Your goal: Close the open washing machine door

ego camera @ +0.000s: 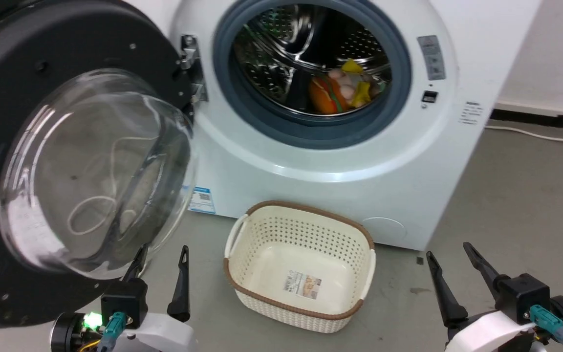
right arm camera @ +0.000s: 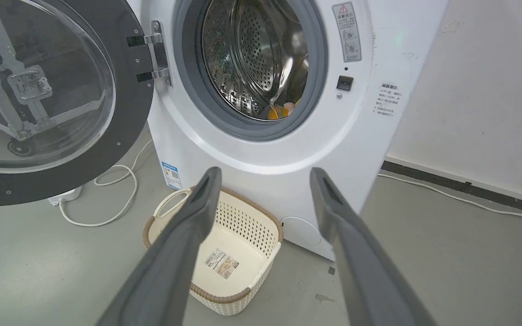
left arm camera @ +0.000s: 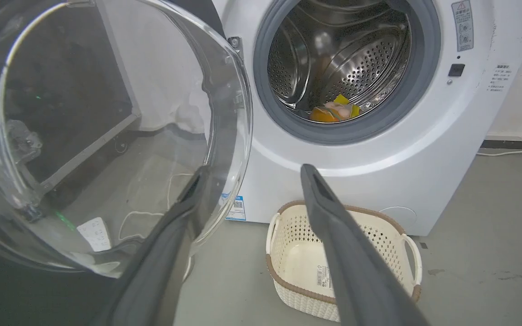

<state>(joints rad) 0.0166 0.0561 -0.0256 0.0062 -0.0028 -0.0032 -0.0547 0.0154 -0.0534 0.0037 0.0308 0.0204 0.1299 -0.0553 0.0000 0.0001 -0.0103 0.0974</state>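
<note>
Left of the drum opening (ego camera: 311, 131), find the washing machine door (ego camera: 74, 146) swung wide on its hinge (ego camera: 191, 63). With the left gripper (ego camera: 163, 252) spread (right gripper (ego camera: 447, 250) too, well apart), push the black rim (ego camera: 42, 44), not the glass (ego camera: 96, 195), toward the latch (ego camera: 429, 96).

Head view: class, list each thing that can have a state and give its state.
washing machine door: wide open, swung left on its hinge.
drum: holds orange and yellow items.
basket: upright, empty apart from a label.
left gripper: open, holding nothing.
right gripper: open, holding nothing.
</note>
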